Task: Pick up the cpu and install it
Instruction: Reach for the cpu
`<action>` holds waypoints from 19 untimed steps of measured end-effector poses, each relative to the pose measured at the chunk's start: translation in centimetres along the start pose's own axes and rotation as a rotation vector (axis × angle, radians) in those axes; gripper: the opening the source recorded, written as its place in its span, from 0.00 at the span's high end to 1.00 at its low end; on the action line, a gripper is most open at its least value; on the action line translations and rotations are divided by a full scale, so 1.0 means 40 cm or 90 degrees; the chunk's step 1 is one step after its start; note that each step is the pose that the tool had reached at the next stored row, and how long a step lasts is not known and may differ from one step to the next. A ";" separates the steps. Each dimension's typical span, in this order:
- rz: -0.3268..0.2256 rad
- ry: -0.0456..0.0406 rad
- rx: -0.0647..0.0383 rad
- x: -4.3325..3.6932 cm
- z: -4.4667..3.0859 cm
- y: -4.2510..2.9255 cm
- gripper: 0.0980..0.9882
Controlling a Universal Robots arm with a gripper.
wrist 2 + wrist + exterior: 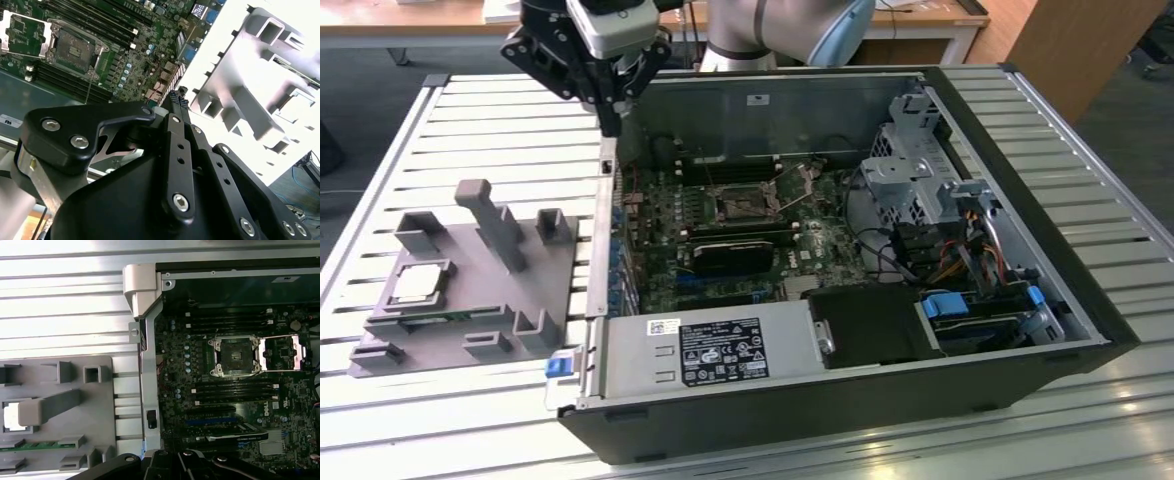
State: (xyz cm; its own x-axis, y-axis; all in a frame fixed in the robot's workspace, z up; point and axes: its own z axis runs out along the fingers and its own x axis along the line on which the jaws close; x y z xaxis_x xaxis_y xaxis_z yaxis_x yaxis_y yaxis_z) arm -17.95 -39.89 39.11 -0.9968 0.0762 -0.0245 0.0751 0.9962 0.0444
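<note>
Cpu [420, 283] seemingly seated in tray [470, 303] on table [480, 130].

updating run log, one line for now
gripper shut, empty | over case wall | cpu on tray | socket open

Slatted metal tables [480, 130]: one.
Open black computer cases [854, 400]: one, from where I stand.
Green motherboards [654, 215]: one.
Black square sockets with a metal frame [744, 205]: one.
Silver power supply boxes with a white label [707, 350]: one.
Large grey plastic trays with upright posts [480, 300]: one.
Tall posts [494, 225] on that tray: one; the shorter blocks I cannot count surely.
Small flat square silvery cpu chips [420, 283]: one.
Green memory sticks [420, 318]: one.
Silver and pale blue robot arms [774, 25]: one.
Black grippers [608, 128]: one.
</note>
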 end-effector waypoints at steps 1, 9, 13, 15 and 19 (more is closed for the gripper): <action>0.000 0.0000 0.000 0.001 0.000 0.000 0.99; 0.000 0.0000 0.000 0.009 0.000 -0.001 0.99; 0.000 0.0000 0.000 0.013 0.001 -0.001 0.99; 0.000 0.0000 0.000 0.015 0.001 -0.001 0.99; 0.000 0.0000 0.000 0.019 0.001 -0.001 0.99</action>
State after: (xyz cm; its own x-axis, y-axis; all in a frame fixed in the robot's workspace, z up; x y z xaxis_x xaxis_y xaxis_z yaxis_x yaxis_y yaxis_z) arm -18.69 -39.89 39.05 -0.9968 0.0763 -0.0244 0.0751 0.9962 0.0444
